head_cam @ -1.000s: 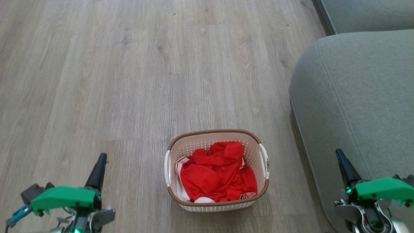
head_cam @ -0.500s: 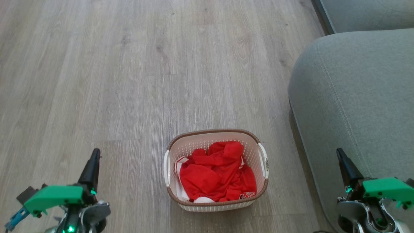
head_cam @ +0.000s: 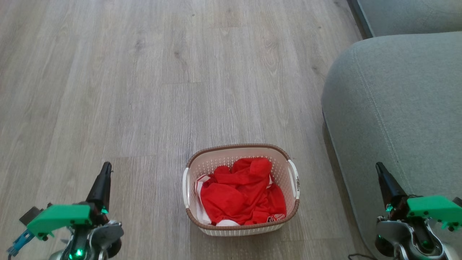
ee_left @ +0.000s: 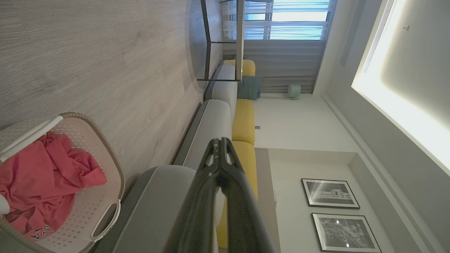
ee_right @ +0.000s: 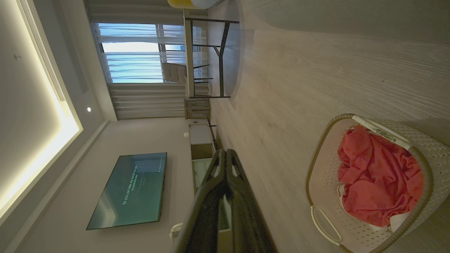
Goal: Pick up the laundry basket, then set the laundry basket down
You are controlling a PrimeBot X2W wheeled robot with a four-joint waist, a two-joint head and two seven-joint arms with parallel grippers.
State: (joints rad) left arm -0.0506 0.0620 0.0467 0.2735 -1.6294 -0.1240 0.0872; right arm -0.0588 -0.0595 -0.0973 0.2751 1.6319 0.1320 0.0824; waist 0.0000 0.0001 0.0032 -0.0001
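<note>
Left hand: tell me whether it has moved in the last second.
Yes. The left hand has shifted left, away from the laundry basket, which stays put.

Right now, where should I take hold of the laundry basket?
Probably by its white side handles: left gripper onto the left handle, right gripper onto the right handle, each from outside. The laundry basket stands upright between them, and red clothing fills its middle.

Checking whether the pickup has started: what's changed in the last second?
The left gripper drifted slightly outward to the robot's left; the right gripper barely shifted. Nothing was grasped: both stay shut and clear of the laundry basket, which sits unmoved on the floor.
</note>
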